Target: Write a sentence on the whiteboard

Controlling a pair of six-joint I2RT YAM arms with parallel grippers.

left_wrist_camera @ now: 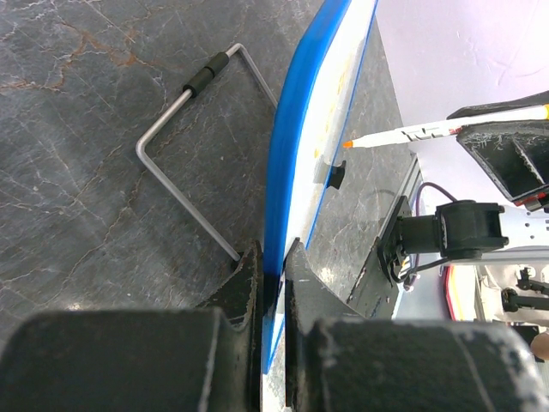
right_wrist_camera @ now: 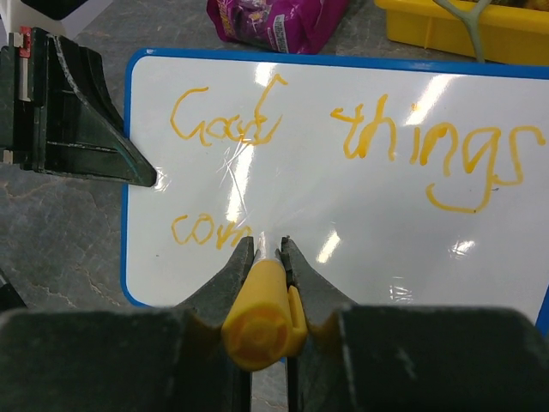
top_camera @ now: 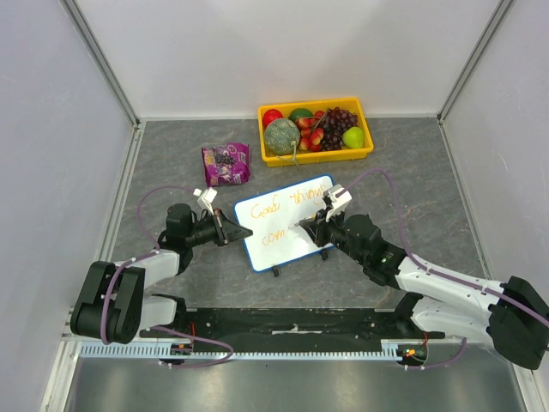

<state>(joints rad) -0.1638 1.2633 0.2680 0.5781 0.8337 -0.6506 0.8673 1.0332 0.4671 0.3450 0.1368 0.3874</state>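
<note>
Right jaws clenched on orange marker (right_wrist_camera: 262, 313), tip at whiteboard (right_wrist_camera: 360, 232) just right of "com". Left jaws clamped on board's blue left rim, bracing it. Judgement: next letters need light, even tip pressure, strokes running rightward along second line, board pinned firm. Sentence (right_wrist_camera: 225, 129) reads "Good things com", unfinished. Board propped mid-tabletop (top_camera: 171, 172), between arms, near yellow tray (top_camera: 317, 157).

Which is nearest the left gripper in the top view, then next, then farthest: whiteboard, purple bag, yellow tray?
From the left gripper:
1. Whiteboard, gripped at its edge.
2. Purple bag, just behind.
3. Yellow tray, far back right.
</note>
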